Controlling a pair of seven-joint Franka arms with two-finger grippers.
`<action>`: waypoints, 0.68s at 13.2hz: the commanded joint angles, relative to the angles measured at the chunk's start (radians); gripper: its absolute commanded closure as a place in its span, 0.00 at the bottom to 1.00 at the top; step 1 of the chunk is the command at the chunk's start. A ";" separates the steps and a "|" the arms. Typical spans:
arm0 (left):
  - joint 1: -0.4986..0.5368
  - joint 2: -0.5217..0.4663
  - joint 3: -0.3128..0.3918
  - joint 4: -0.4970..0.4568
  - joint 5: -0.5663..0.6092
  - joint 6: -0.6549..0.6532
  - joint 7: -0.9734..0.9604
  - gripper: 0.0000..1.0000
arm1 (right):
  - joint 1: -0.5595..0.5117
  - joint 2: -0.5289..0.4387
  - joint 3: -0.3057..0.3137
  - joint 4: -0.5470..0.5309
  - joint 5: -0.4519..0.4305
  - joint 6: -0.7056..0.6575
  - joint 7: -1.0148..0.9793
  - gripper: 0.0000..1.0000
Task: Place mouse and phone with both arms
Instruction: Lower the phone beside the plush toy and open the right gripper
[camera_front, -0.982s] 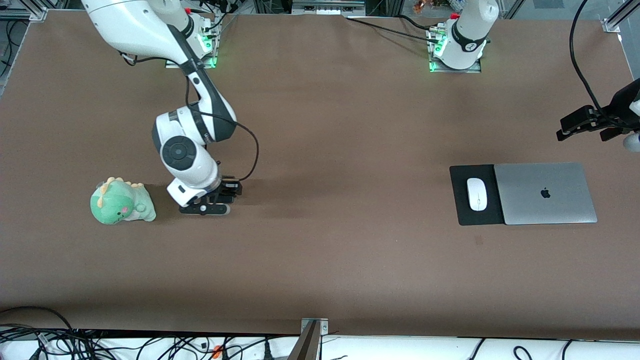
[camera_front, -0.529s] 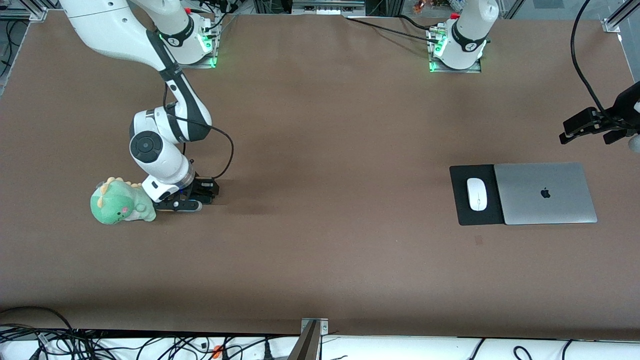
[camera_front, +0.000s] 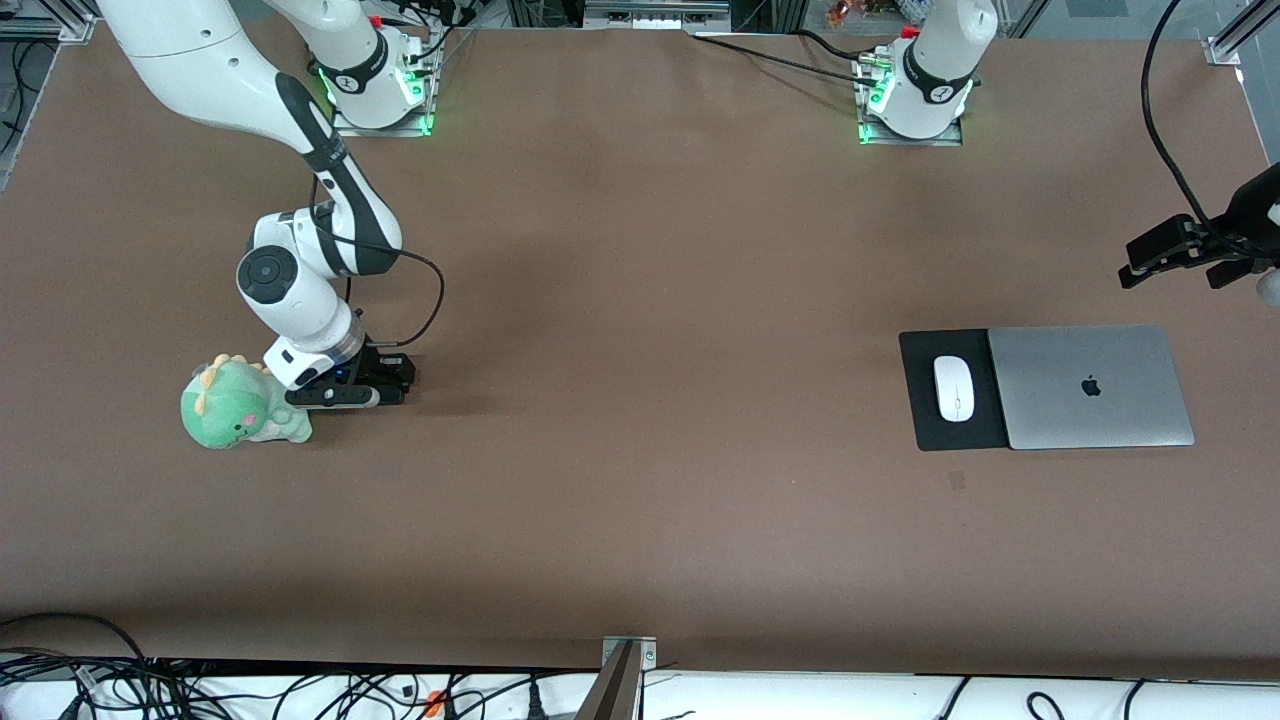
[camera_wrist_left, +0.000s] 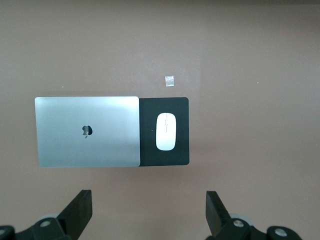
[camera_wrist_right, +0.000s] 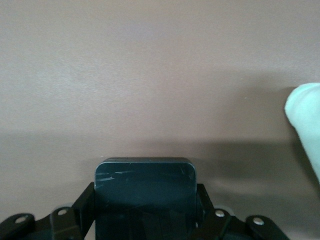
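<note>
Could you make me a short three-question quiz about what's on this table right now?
1. True or false: the mouse lies on the black mat.
2. What does the right pincer hold?
A. the plush dinosaur
B. the phone
C. nothing
3. Fill in: the left pincer hangs open above the closed ____.

Key:
1. True; the mat sits partly under the laptop.
2. B; the phone is clamped between its fingers, beside the plush dinosaur.
3. laptop.
</note>
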 joint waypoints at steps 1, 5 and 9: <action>-0.006 0.010 0.004 0.025 0.023 -0.003 0.005 0.00 | -0.035 -0.005 0.011 -0.023 0.018 0.037 -0.055 0.88; -0.006 0.010 0.004 0.025 0.023 -0.003 0.005 0.00 | -0.037 -0.003 0.014 -0.014 0.020 0.032 -0.052 0.00; -0.008 0.013 0.001 0.025 0.023 -0.003 0.005 0.00 | -0.037 -0.023 0.015 0.004 0.021 0.005 -0.050 0.00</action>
